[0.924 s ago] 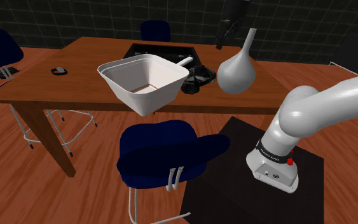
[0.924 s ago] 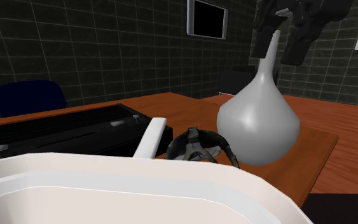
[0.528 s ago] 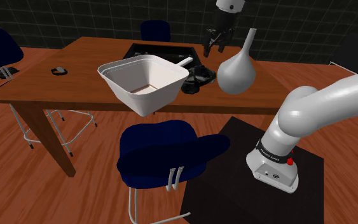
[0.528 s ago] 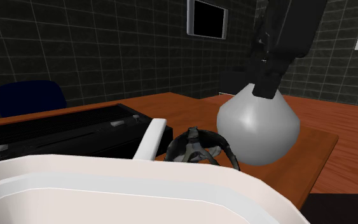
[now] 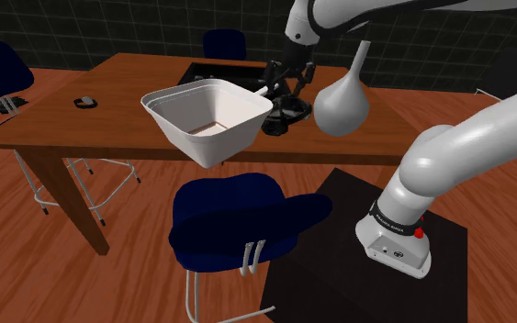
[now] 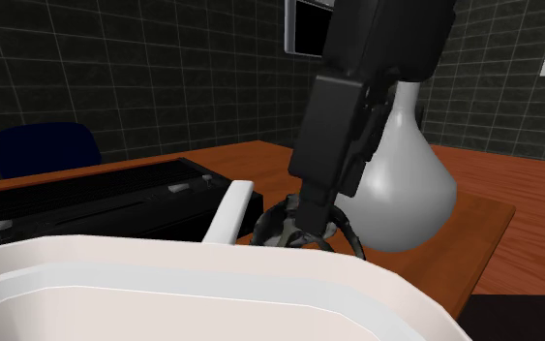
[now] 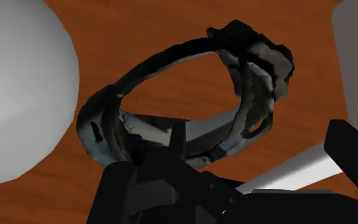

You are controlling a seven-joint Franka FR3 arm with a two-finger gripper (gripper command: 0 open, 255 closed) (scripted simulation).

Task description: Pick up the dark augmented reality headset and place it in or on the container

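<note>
The dark headset [image 5: 284, 112] lies on the wooden table [image 5: 109, 110], between a white tub-like container [image 5: 219, 142] and a grey flask-shaped vase [image 5: 341, 101]. My gripper [image 5: 289, 84] hangs open just above the headset, its fingers spread over the band. In the wrist view the headset [image 7: 260, 70] is a dark ring close ahead of the gripper [image 7: 260, 162], with nothing clasped between the fingers. From the second exterior view the gripper [image 6: 309, 208] reaches down to the headset [image 6: 278, 225] behind the container's rim [image 6: 164, 266].
The vase [image 6: 410, 184] stands right beside the arm. A white handle [image 5: 267, 89] sticks out of the container toward the headset. A black tray [image 5: 233, 72] lies behind it. A small dark object [image 5: 85, 102] sits at the table's far end. Blue chairs [image 5: 238, 220] surround the table.
The arm has come down from above the vase's neck and swung toward the shoulder view's left, so the gripper now hovers just over the headset. Nothing on the table has moved.
</note>
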